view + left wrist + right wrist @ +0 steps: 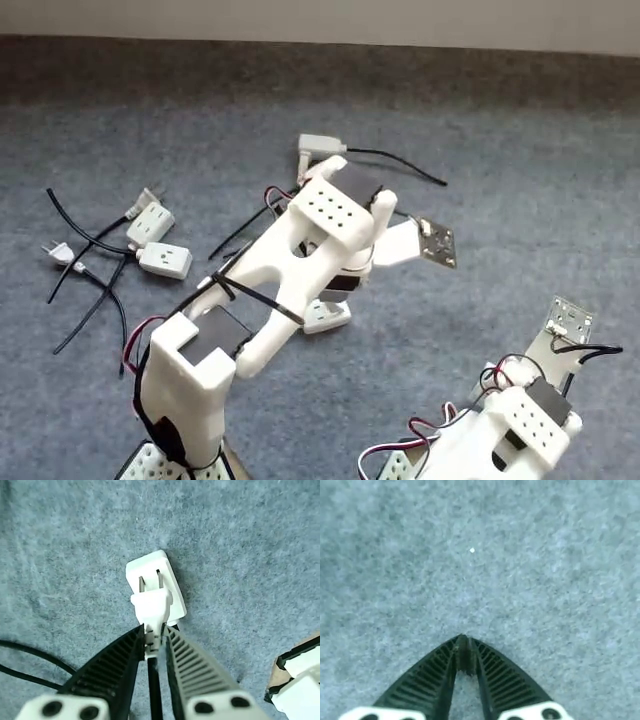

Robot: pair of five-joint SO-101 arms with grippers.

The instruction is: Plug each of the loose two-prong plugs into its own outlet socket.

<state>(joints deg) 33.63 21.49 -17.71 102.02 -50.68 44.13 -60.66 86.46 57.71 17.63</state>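
Grips a white plug [151, 606] in the left pincer [154, 641], with both prongs [159, 580] bare and over a white socket [150, 563] on the grey carpet [250, 555]. Has the right pincer [465, 656] closed and empty, above the carpet, well apart.

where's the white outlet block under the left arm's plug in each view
high view: the white square outlet block peeks out from under the white left arm, near mid-frame.
left wrist view: the block sits mid-frame, behind the white two-prong plug held by the left gripper.
right wrist view: grey carpet beyond the shut right gripper.
shared landmark: the grey carpet.
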